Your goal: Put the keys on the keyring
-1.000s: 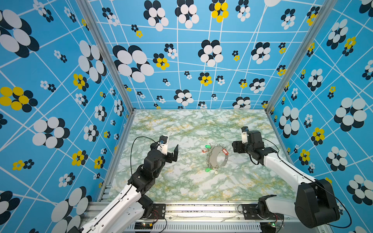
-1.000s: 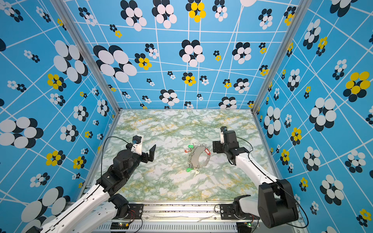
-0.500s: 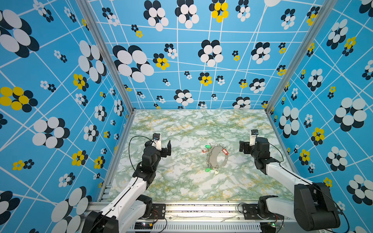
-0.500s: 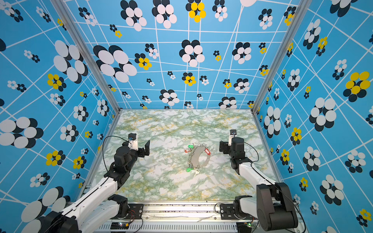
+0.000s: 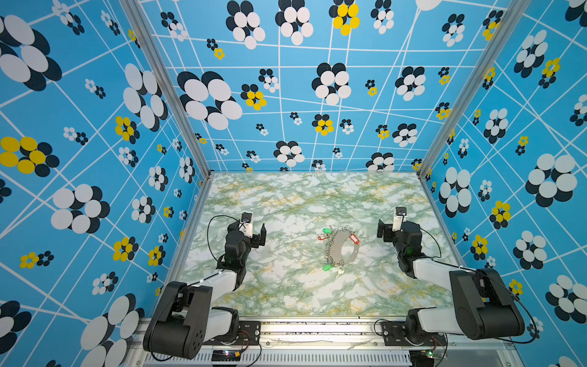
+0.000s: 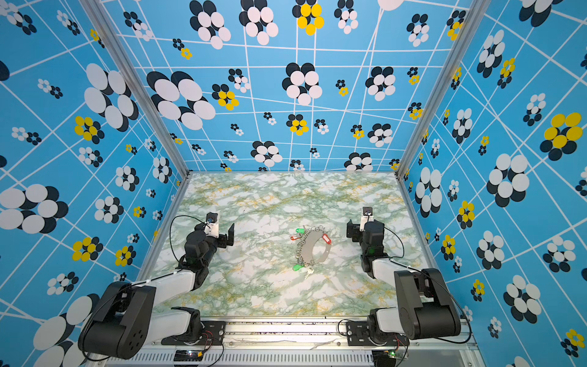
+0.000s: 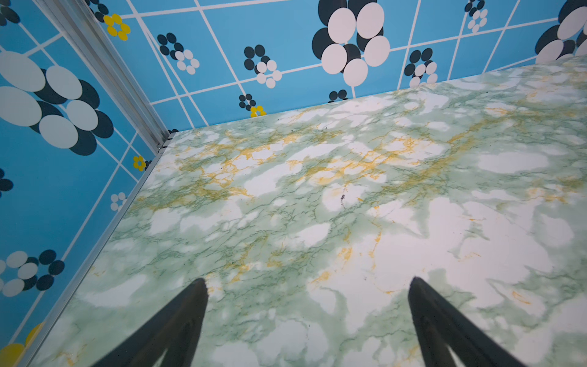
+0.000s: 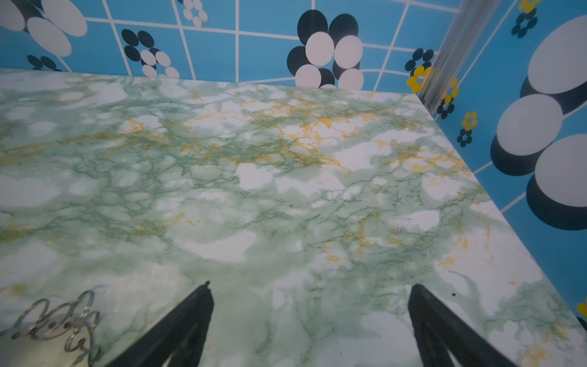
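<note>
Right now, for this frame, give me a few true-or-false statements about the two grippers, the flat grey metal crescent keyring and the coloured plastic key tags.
1. The left gripper is open and holds nothing. True.
2. The right gripper is clamped on the flat grey metal crescent keyring. False: its jaws are open and empty, and it is off to the keyring's side.
3. A green plastic key tag lies at the keyring's near end, beside a small silver key. True.
4. The keyring leans upright against the back wall. False: it lies flat on the green marble-patterned table.
</note>
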### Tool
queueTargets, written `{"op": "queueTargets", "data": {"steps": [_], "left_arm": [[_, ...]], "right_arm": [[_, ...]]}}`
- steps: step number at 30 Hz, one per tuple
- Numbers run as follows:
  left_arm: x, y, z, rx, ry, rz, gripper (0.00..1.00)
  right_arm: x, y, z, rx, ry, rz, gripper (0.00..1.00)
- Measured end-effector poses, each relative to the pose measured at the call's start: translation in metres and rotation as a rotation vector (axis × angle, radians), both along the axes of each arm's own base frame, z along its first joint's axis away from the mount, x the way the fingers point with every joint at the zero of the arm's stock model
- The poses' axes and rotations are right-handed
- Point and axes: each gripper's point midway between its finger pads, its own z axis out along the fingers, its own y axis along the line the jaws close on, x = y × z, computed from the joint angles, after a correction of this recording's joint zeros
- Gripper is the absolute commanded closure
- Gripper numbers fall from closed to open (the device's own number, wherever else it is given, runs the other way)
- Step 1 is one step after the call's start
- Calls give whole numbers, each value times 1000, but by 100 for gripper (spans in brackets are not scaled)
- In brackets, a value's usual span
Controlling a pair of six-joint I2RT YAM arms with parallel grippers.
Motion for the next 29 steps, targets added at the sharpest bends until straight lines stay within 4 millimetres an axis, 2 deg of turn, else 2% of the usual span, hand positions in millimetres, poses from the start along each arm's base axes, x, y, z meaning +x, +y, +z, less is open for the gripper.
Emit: {"op": "queueTargets", "data": {"steps": [3, 5, 9, 16, 23, 29], "left_arm": [[3, 2, -6, -3, 3, 1, 0], [6, 0, -9, -6, 1, -8, 0], [9, -1, -16, -10, 3, -10, 0], [14, 9, -27, -28, 9, 20, 0], [16, 11, -28, -40, 0, 25, 0], [16, 12, -27, -48, -2, 27, 1]], "right_arm": [[-4, 0, 1, 5, -39, 0, 1], [-8, -1, -6, 11, -73, -1, 1], [-25, -2, -51, 4, 6, -2, 1], [-12, -4, -22, 9, -110, -16, 1], [-11, -7, -18, 4, -127, -36, 1], [-7, -1, -13, 0, -138, -22, 1]]}}
